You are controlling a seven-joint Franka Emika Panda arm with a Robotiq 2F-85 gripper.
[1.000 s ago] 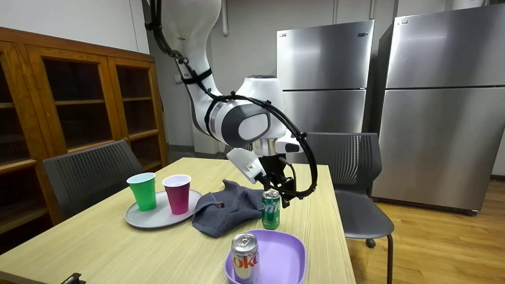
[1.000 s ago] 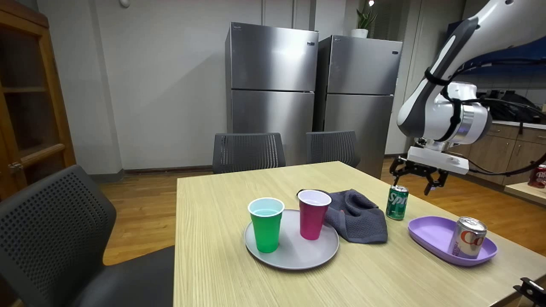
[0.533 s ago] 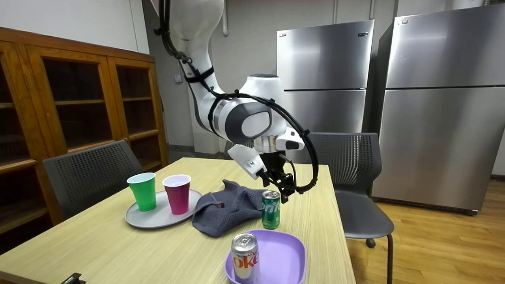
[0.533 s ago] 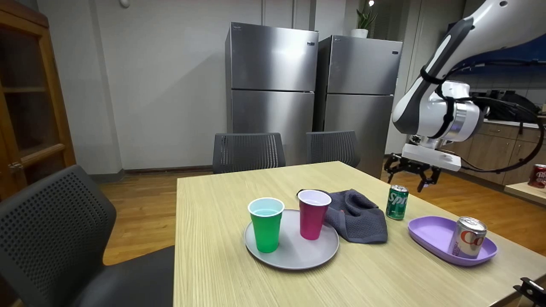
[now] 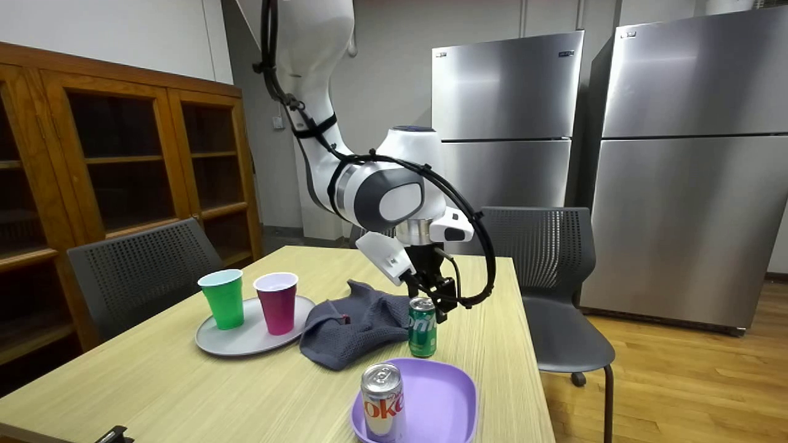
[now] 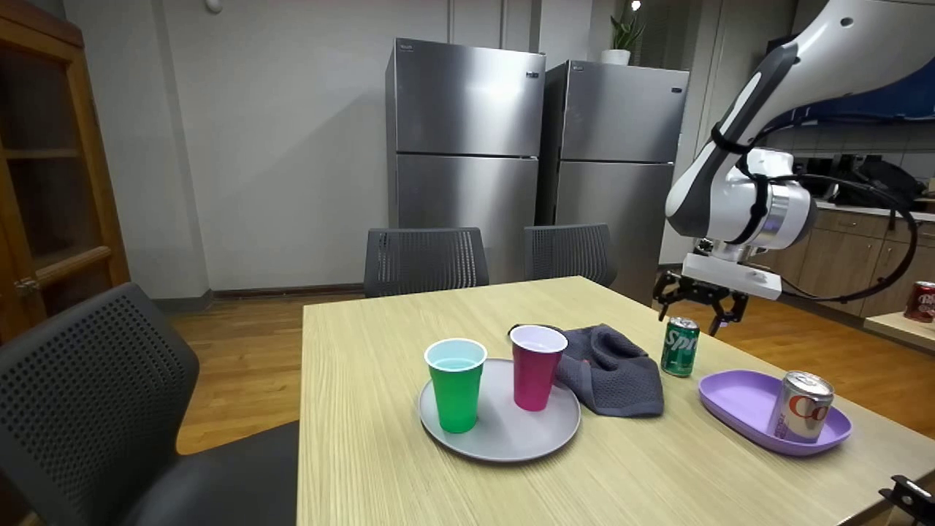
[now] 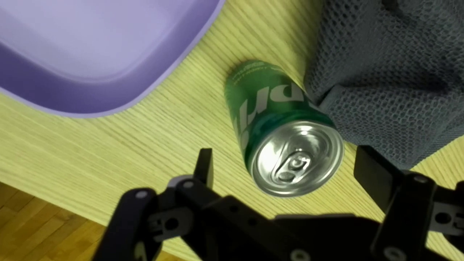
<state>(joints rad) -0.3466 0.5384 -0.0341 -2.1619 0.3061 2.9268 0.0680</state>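
Gripper [image 7: 284, 161] spread wide at the upright green Sprite can [image 7: 253, 94].
Wrist view: fingers [image 7: 377, 175] flank the lid [image 7: 297, 163], gaps both sides. Can stands on the table [image 7: 145, 152] beside dark gray cloth [image 7: 391, 90]; purple tray [image 7: 90, 96] near, silver Coke can [image 6: 802, 409] in it. Farther: magenta cup [image 6: 535, 376], green cup [image 6: 456, 394] on gray plate [image 6: 504, 442]; then refrigerators [image 6: 467, 190].

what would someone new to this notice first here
Probably the open claw, its jaws either side of the green Sprite can in the wrist view. Next, the bright purple tray near that can, holding a silver Coke can. Then the green cup and magenta cup on the gray plate.
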